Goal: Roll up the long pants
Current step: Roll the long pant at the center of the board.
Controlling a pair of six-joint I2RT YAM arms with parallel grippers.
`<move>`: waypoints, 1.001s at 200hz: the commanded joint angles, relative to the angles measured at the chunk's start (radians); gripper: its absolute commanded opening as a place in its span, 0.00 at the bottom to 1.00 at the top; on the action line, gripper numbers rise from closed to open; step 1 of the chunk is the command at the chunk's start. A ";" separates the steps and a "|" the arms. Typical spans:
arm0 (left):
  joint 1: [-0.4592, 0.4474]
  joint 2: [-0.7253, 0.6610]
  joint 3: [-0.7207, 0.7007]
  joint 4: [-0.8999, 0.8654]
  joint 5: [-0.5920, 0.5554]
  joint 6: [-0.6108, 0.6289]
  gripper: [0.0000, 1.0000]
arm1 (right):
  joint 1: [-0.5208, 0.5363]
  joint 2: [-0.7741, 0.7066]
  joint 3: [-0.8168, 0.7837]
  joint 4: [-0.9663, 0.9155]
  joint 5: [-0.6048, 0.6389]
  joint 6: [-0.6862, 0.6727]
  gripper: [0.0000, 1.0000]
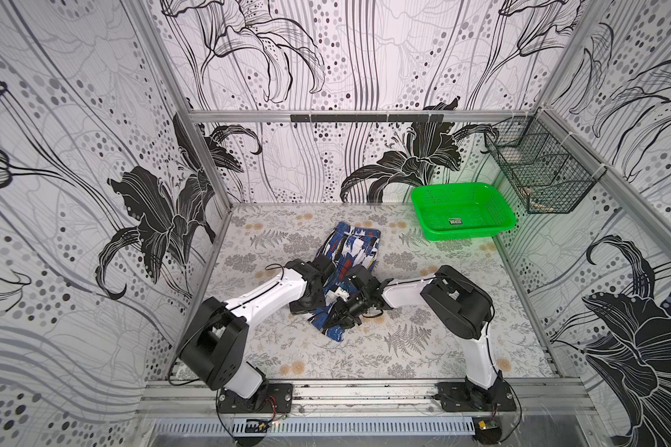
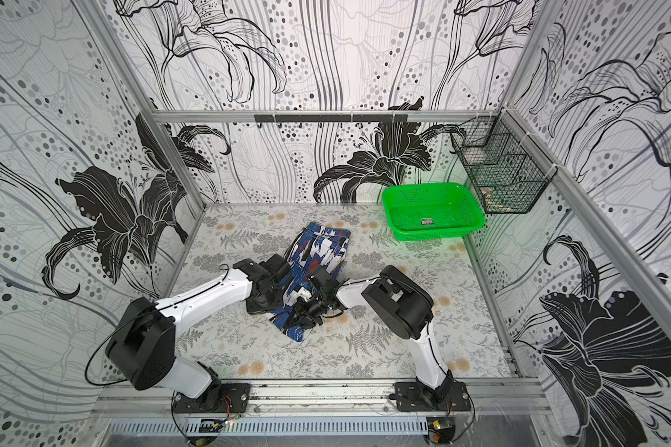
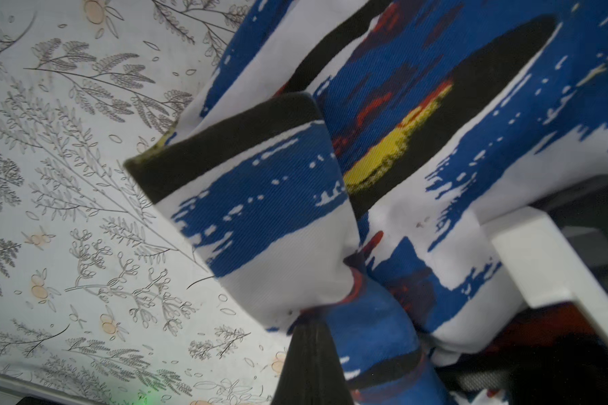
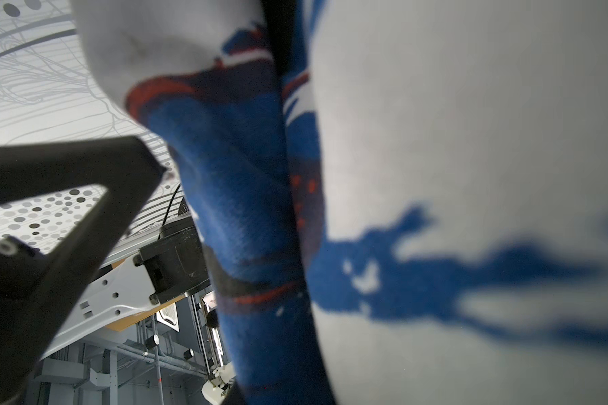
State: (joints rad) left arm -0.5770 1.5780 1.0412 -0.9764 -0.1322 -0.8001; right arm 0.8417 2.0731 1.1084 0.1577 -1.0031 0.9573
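The long pants [image 1: 355, 247], printed in blue, white and black with red and yellow spots, lie crumpled mid-table in both top views [image 2: 322, 244]. Their near end is bunched up between my two grippers. My left gripper [image 1: 323, 296] comes in from the left and is shut on a pinched fold of the cloth [image 3: 288, 217]; one black finger [image 3: 309, 364] shows under the fold. My right gripper [image 1: 339, 315] reaches in from the right, and it is part open at the bunched near part. In the right wrist view the cloth [image 4: 471, 140] fills most of the picture and hides the jaws.
A green plastic basket [image 1: 496, 205] stands at the back right of the flower-printed table [image 1: 423, 348]. A black wire basket [image 1: 539, 174] hangs on the right wall above it. Patterned walls close in three sides; the arm bases sit on a rail [image 1: 365, 391] at the front.
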 commanded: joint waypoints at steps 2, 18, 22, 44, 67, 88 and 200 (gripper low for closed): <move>-0.003 0.080 0.008 0.094 0.003 -0.022 0.00 | 0.000 -0.001 -0.017 -0.025 -0.010 0.005 0.27; -0.003 0.128 0.006 0.126 0.000 -0.033 0.00 | 0.000 -0.007 -0.021 -0.028 -0.011 -0.001 0.28; -0.003 0.140 0.005 0.133 -0.003 -0.036 0.00 | 0.000 -0.008 -0.021 -0.032 -0.010 -0.004 0.28; 0.002 0.203 0.006 0.157 -0.010 -0.054 0.00 | -0.003 -0.036 -0.029 -0.067 0.021 -0.030 0.33; 0.003 0.236 -0.001 0.181 -0.003 -0.063 0.00 | -0.015 -0.137 -0.051 -0.192 0.188 -0.127 0.79; 0.003 0.234 -0.001 0.188 0.003 -0.063 0.00 | 0.005 -0.318 -0.060 -0.406 0.518 -0.317 0.82; -0.097 0.377 0.141 0.281 0.151 -0.052 0.00 | 0.502 -0.607 -0.030 -0.851 1.602 -0.690 1.00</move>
State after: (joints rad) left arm -0.6048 1.8362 1.1530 -1.0191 -0.1390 -0.8322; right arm 1.3178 1.5261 1.1053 -0.6342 0.4255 0.3264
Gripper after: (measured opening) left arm 0.046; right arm 0.997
